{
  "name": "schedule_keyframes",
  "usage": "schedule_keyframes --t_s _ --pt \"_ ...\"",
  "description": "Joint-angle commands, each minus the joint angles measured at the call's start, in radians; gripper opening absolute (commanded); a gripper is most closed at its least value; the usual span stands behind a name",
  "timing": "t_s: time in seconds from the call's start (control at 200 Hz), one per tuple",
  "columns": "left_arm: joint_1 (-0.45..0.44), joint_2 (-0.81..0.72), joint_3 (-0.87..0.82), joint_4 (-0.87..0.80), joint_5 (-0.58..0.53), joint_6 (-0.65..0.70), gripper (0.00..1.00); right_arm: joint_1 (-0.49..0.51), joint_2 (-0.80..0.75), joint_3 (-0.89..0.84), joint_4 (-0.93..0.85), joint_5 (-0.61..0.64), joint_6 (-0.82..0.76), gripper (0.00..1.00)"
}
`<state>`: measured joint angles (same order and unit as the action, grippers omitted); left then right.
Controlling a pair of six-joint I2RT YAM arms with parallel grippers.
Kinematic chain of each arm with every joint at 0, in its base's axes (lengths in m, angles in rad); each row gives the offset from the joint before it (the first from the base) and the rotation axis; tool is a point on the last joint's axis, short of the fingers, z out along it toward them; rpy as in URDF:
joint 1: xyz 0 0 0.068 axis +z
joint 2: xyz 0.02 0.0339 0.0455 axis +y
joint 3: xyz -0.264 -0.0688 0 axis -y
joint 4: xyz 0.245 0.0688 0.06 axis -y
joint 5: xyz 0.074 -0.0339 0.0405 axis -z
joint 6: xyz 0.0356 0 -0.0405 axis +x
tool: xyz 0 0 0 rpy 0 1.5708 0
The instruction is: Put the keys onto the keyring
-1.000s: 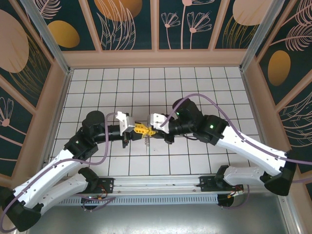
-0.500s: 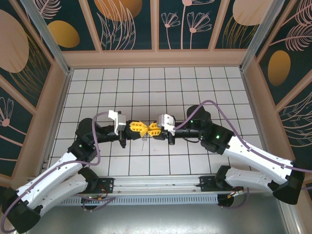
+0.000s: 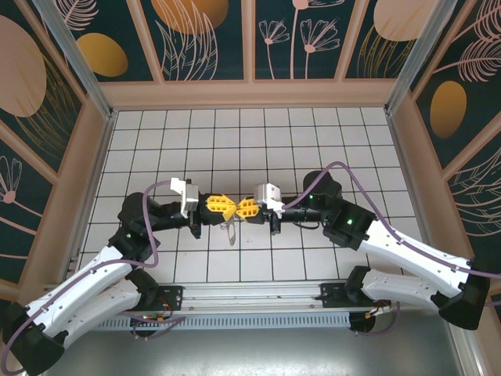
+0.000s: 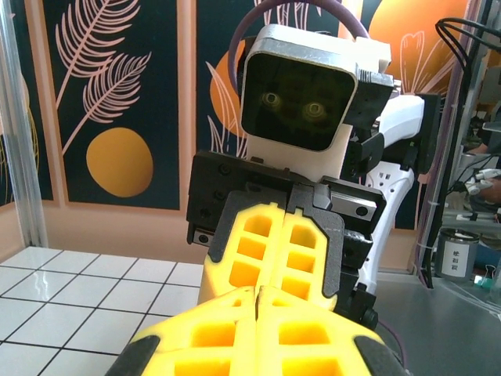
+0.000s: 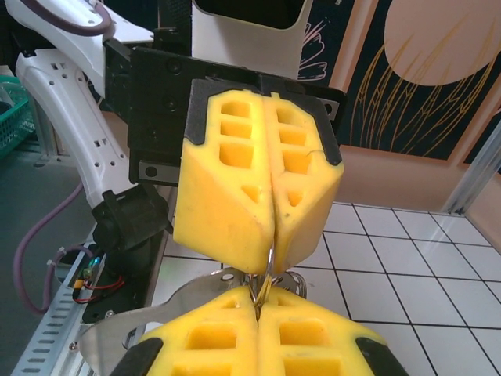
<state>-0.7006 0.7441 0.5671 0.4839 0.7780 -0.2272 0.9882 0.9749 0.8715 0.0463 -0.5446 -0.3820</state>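
Top external view gives us the 2 arms meeting nose to nose above the white tiled table (image 3: 313, 141). The left gripper (image 3: 222, 206) and the right gripper (image 3: 244, 208) are tip to tip, each with its blocky yellow fingers pressed together. We judge that this pose lets 1 gripper steady the ring in the air while the other works a key onto it. From the right wrist we see a thin silvery wire (image 5: 267, 276) running from the seam of the left gripper's fingers (image 5: 227, 196) into the seam of the right gripper's own fingers (image 5: 309, 312), so both look clamped on it. The pale tan-grey curved keyring (image 5: 145, 323) hangs just below the fingertips and off to one side. We cannot tell whether the wire belongs to the keyring or to the small yellow-headed silvery keys, whose heads we cannot pick out against the yellow fingers. From the left wrist, the contact point is hidden behind that gripper's own fingers (image 4: 227, 305).
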Motion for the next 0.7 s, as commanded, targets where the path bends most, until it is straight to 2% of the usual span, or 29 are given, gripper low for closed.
schedule_keyframes --t_s 0.0,0.185,0.305,0.5,0.696 --pt "0.005 -0.025 0.07 -0.15 -0.025 0.091 0.0 -0.009 -0.043 -0.022 0.033 -0.017 0.004 0.0" --pt "0.004 0.009 0.176 -0.483 -0.072 0.249 0.0 -0.011 -0.031 0.031 -0.072 -0.01 -0.03 0.0" --pt "0.005 0.043 0.223 -0.615 -0.081 0.324 0.02 -0.011 -0.013 0.075 -0.147 0.001 -0.05 0.0" --pt "0.005 0.079 0.251 -0.682 -0.095 0.385 0.03 -0.011 0.021 0.138 -0.241 0.012 -0.072 0.0" --pt "0.005 0.084 0.231 -0.632 -0.058 0.369 0.0 -0.01 0.076 0.217 -0.347 0.051 -0.091 0.0"
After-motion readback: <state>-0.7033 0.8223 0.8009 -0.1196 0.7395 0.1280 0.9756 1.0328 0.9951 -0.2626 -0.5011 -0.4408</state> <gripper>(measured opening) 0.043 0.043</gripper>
